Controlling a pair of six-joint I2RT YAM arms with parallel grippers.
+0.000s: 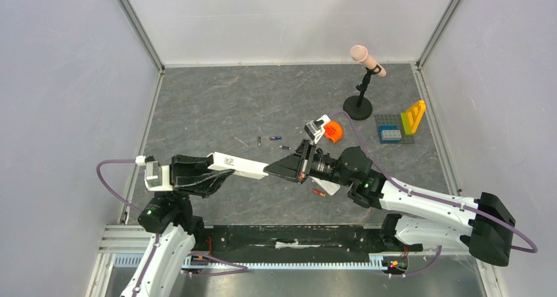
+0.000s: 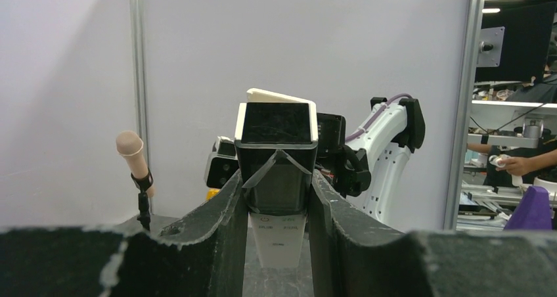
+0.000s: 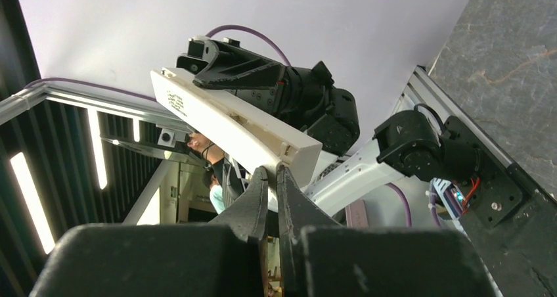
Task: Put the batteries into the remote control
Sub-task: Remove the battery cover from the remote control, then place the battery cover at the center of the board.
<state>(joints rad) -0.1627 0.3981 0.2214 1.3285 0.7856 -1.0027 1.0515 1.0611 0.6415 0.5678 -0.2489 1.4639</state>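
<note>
Left claw (image 1: 218, 168) grips remote control (image 1: 246, 167); wrist view alone shows right claw (image 3: 270, 173) pinched shut

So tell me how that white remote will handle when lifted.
The remote control is probably stiff: it juts straight from the left hand without sagging. Likely light, being held by one end. Its smooth plastic might slip.

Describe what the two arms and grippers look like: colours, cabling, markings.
The left arm and right arm have white shell links with black joint housings. A purple cable loops off each. The left gripper and right gripper are matte black with wedge-shaped fingers. A small white-grey camera module sits at each wrist. A green light glows on each arm. No readable markings.
</note>
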